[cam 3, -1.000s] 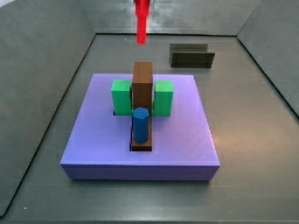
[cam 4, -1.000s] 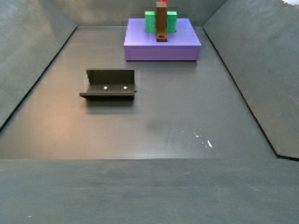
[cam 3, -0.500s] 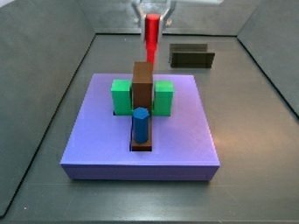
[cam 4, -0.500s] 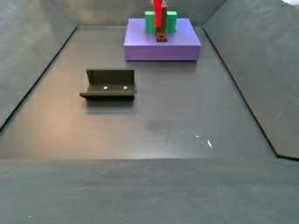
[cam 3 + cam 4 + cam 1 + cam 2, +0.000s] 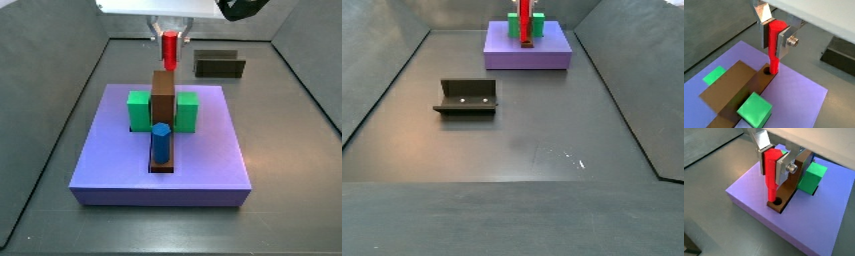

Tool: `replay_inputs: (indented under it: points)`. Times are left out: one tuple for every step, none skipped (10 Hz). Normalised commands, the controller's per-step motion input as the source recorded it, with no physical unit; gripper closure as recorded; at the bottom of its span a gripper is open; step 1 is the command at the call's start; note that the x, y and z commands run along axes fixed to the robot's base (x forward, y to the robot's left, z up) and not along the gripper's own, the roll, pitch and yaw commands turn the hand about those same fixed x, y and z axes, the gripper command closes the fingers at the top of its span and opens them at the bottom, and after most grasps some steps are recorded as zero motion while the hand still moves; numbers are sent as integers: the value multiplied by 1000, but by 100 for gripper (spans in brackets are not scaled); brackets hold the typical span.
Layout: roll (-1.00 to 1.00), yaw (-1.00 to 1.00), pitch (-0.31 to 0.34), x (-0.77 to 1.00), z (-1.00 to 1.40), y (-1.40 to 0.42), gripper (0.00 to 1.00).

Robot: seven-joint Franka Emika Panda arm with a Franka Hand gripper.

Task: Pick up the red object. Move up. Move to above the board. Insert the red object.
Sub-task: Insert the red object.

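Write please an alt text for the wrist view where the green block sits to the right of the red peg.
The hand holds a red peg upright between its fingers, the peg's lower tip at a hole in the brown bar on a purple board. A green block stands beside the bar.

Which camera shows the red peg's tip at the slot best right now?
A wrist view: the red object, clamped in the gripper, has its tip at the hole in the board. Both wrist views show this. The side views show the peg's shaft.
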Motion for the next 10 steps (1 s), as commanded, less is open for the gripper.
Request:
replay_inputs:
  points:
    - [0, 3, -83, -260, 3, -37, 100]
    - [3, 0, -109, -260, 0, -163, 100]
    - [9, 0, -70, -154, 0, 0, 100]
    - [0, 0, -44, -14, -11, 0, 100]
    - [29, 0, 0, 111, -154, 0, 100]
    - [0, -37, 0, 23, -234, 0, 100]
    - [0, -83, -4, 0, -209, -29, 100]
    - [0, -97, 0, 0, -266, 0, 100]
    - [0, -117, 0, 77, -311, 0, 100]
    - [13, -66, 3, 269, -197, 0, 100]
